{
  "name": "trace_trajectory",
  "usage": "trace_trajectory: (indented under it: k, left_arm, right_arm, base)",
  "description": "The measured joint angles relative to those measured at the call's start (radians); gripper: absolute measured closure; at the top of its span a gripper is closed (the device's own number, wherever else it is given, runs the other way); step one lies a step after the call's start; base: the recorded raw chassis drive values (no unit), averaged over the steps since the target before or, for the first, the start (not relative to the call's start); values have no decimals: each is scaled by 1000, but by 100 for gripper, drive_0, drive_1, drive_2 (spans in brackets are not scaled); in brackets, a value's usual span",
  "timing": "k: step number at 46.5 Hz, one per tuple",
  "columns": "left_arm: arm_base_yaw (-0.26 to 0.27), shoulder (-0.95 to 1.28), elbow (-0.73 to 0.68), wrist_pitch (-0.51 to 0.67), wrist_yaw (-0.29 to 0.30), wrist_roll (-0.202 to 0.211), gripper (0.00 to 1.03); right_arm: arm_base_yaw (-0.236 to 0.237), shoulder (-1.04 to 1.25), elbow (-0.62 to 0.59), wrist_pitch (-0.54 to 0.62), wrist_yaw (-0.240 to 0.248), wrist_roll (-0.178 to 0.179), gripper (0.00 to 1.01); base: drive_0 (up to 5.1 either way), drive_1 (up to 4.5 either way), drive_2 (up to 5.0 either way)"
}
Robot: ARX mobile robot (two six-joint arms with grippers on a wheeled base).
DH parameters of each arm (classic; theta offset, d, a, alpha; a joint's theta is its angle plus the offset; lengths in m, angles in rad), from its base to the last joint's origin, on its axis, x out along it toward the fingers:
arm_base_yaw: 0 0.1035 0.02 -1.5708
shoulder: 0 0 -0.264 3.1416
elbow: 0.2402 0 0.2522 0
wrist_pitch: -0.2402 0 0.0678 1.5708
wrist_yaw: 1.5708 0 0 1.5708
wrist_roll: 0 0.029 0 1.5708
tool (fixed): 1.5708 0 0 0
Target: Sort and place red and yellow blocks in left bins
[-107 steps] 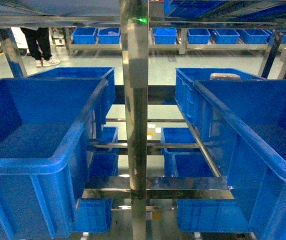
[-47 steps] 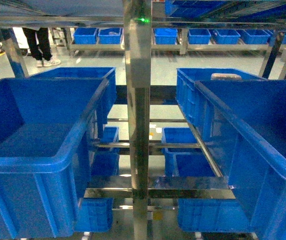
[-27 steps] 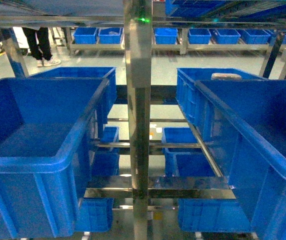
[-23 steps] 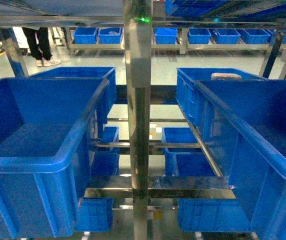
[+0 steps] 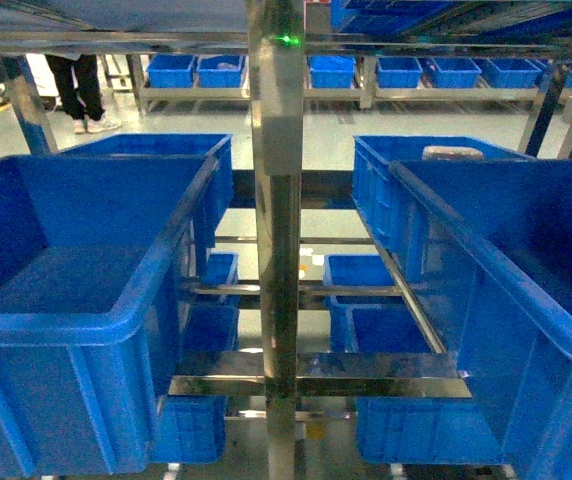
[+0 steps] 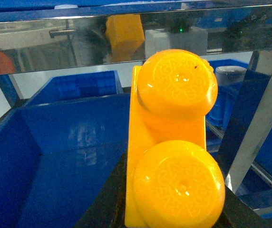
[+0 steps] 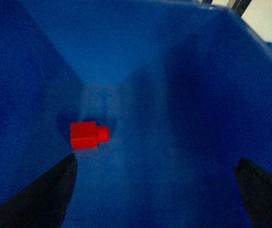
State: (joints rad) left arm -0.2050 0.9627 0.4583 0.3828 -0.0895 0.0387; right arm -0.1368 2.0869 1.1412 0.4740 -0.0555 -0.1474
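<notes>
The yellow block (image 6: 171,142) fills the left wrist view, its two round studs facing the camera, clamped between the dark fingers of the left pincer (image 6: 169,199) whose tips show at the bottom edge on either side of it. It hangs in the air above the open mouth of a deep blue bin (image 6: 55,142), in front of a shiny steel rail of the rack (image 5: 274,250). I would judge it is held there so that letting go drops it straight into that crate.

A red block (image 7: 88,135) lies on its side on the floor of another blue crate (image 7: 183,85), seen from the right wrist. The right pincer (image 7: 155,185) hangs over it with its two dark fingertips spread wide to either side, touching nothing; that looks like a stance for coming down on the red piece, though I cannot tell from here which crate of the rack this is.

From the head view, the big left bin (image 5: 66,330) and the big right bin (image 5: 526,330) sit either side of the steel post, smaller crates behind and below. A person's legs (image 5: 76,85) stand far back on the floor.
</notes>
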Motion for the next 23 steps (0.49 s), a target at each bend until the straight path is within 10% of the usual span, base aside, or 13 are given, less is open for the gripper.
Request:
trace_trajectory:
  k: [23]
  left_arm:
    - [0, 0, 0, 0, 0, 0, 76]
  right_arm:
    - [6, -332, -424, 211, -13, 73, 3]
  base:
    - [0, 0, 0]
